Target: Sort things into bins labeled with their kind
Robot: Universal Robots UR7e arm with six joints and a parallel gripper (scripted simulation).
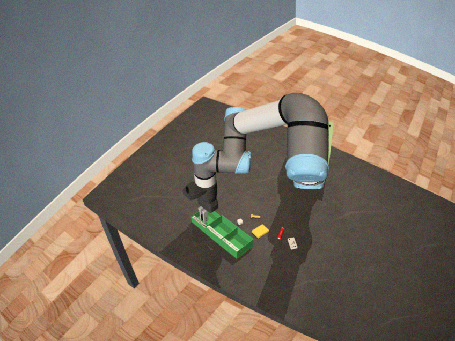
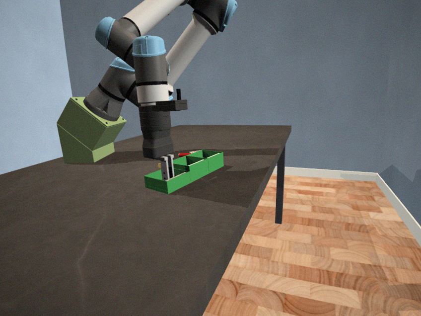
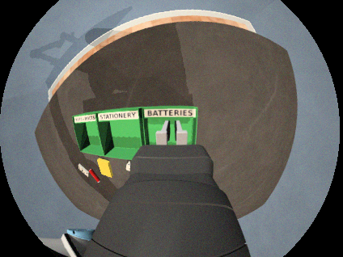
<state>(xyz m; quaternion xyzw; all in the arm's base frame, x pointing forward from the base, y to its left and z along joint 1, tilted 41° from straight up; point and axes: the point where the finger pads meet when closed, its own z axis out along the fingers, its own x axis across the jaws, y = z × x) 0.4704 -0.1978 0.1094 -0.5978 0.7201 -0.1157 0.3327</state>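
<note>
My gripper (image 1: 203,220) (image 2: 169,178) (image 3: 172,127) points down into the BATTERIES bin (image 2: 156,184) (image 3: 170,113), fingers a little apart, with nothing visible between them. The STATIONERY bin (image 1: 214,231) (image 3: 125,129) is in the middle and the NUTS+BOLTS bin (image 1: 230,244) (image 3: 93,131) at the other end; both look empty. On the table lie a yellow bolt (image 1: 255,216), a white die (image 1: 240,221) (image 3: 129,166), a yellow block (image 1: 259,231) (image 3: 105,167), a red cylinder (image 1: 280,234) (image 3: 94,175) and a white domino (image 1: 292,243) (image 3: 83,170). The fingers and gripper body hide part of the BATTERIES bin.
The green bins stand joined in a row on the dark table (image 1: 349,264) (image 2: 67,217). The die and yellow block lie close to their long side. The arm's green base (image 2: 81,132) stands on the table at the left of the exterior view.
</note>
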